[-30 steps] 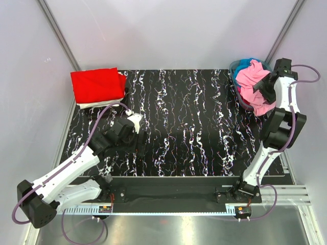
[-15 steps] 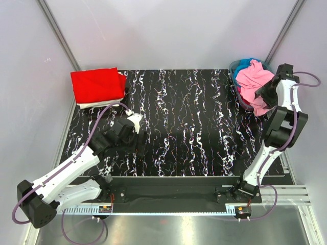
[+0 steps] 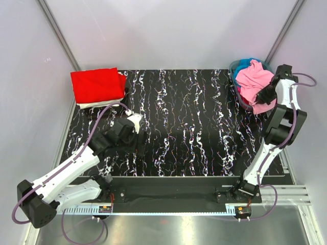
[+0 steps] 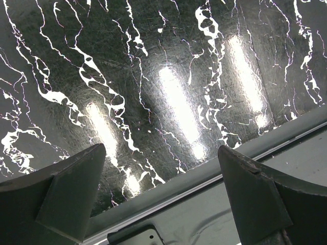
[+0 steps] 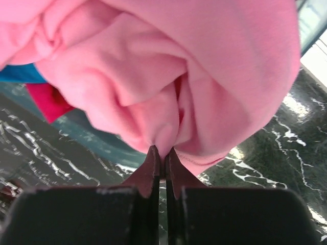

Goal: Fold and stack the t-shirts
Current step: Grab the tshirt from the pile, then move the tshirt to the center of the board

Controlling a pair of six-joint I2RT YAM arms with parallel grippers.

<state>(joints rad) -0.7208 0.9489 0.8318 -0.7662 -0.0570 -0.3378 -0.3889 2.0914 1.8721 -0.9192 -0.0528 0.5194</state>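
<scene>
On the black marbled tabletop, the pink t-shirt lies in the basket at far right, its fold pinched by the closed right tool. The red t-shirt lies folded far left. The left tool is wide, empty

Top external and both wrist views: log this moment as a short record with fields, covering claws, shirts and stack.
Left claw: open, empty, above the table
Right claw: shut on a fold of the pink t-shirt at the basket
Basket contents: pink t-shirt on top, blue t-shirt beneath it
Stack: folded red t-shirt lying on a white t-shirt, far left corner
Not yet done: shirts in the basket are unfolded
</scene>
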